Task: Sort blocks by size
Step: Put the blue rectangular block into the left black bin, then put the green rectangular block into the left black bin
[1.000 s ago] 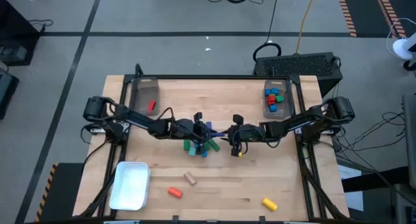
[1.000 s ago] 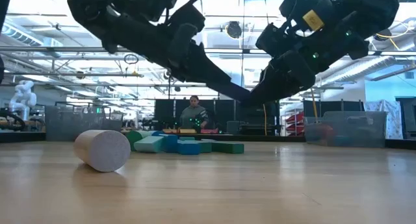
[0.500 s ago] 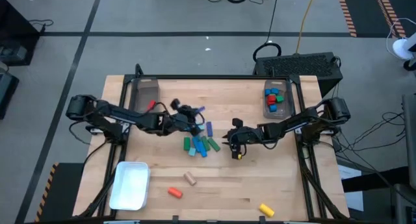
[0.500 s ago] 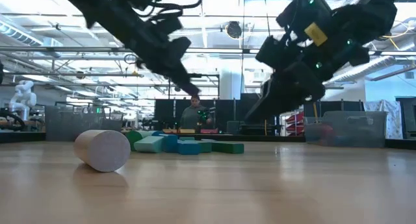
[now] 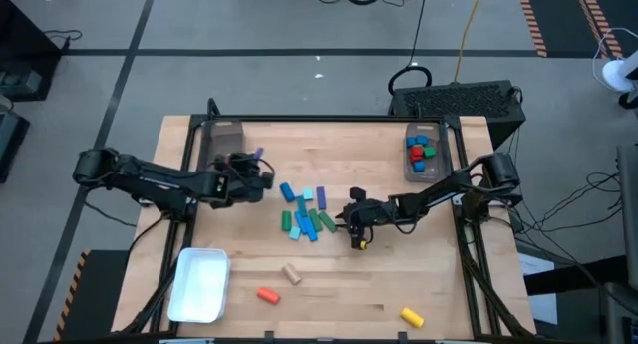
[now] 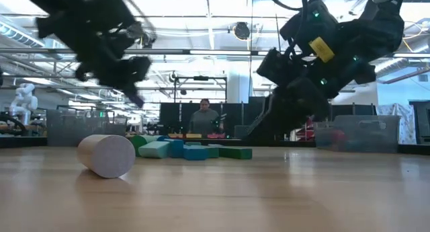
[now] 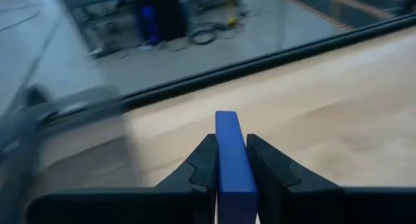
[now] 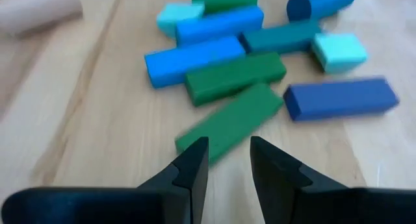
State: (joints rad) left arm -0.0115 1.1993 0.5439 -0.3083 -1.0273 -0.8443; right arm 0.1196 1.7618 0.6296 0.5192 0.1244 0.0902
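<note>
Gripper on my left arm [image 7: 231, 160] is clamped on a dark blue bar [image 7: 233, 160] that stands up between my fingers [image 7: 203, 165]; from above, that left gripper [image 5: 257, 172] sits over the wood table [image 5: 439, 284] beside a clear bin [image 5: 223, 145] at the far left corner. My right gripper [image 8: 226, 160] has its fingers slightly apart with nothing between them, and a green bar [image 8: 231, 123] lies just ahead of the tips. From above, the right gripper [image 5: 356, 219] is just right of the pile of blue and green blocks [image 5: 305, 213] in the middle of the table. I can read no writing anywhere. A second clear bin [image 5: 423, 153] at the far right corner holds several red, blue and green blocks. Nearer the front edge I count three loose pieces: one tan cylinder [image 5: 291, 274], one orange block [image 5: 266, 295] and one yellow block [image 5: 413, 315], well apart from both grippers, plus one white tray [image 5: 199, 283] at the front left.
</note>
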